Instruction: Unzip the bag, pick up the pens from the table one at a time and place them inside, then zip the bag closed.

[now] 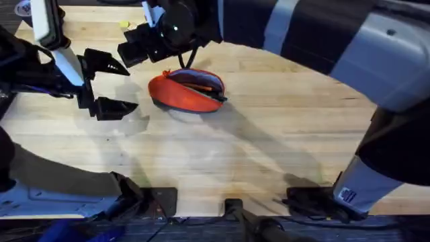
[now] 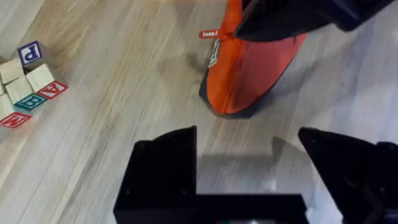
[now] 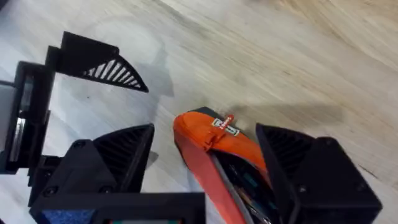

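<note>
The orange bag [image 1: 181, 94] lies on the table [image 1: 269, 148] left of centre, its zipper open along the top. Dark slim shapes [image 1: 201, 83], the pens as far as I can tell, lie inside the slit. My right gripper [image 1: 138, 48] reaches in from the right and hovers open over the bag's left end; in its wrist view the bag [image 3: 199, 146] and its tagged zipper pull [image 3: 224, 124] sit between the black fingers. My left gripper [image 1: 132, 87] stands open just left of the bag, holding nothing. Its wrist view shows the bag [image 2: 249, 74] ahead.
Several lettered wooden blocks [image 2: 28, 81] lie on the table off to the side of the left gripper. A small yellow item [image 1: 124, 25] sits near the far edge. The right arm's bulk spans the upper right of the overhead view.
</note>
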Controlling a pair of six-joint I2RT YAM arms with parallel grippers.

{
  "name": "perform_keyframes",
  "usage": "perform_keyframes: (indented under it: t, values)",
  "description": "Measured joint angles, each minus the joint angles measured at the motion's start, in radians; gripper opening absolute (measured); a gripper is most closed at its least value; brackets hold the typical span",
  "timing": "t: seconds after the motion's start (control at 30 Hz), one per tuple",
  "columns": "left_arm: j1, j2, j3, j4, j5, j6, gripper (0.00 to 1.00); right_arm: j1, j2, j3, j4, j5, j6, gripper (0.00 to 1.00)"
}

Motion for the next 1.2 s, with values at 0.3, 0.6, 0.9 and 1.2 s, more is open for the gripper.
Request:
perform_keyframes:
  t: [0.3, 0.6, 0.9, 1.2]
  values:
    - [0.000, 0.000, 0.000, 0.000, 0.000, 0.000, 0.993, 0.000, 0.087, 0.001, -0.011, 0.000, 0.016, 0.998]
    - [0.000, 0.000, 0.000, 0.000, 0.000, 0.000, 0.993, 0.000, 0.098, 0.001, -0.011, 0.000, 0.044, 0.997]
    - [0.000, 0.000, 0.000, 0.000, 0.000, 0.000, 0.993, 0.000, 0.144, 0.001, -0.014, 0.000, 0.073, 0.977]
    - [0.000, 0.000, 0.000, 0.000, 0.000, 0.000, 0.993, 0.003, 0.144, 0.002, -0.009, -0.009, 0.085, 0.642]
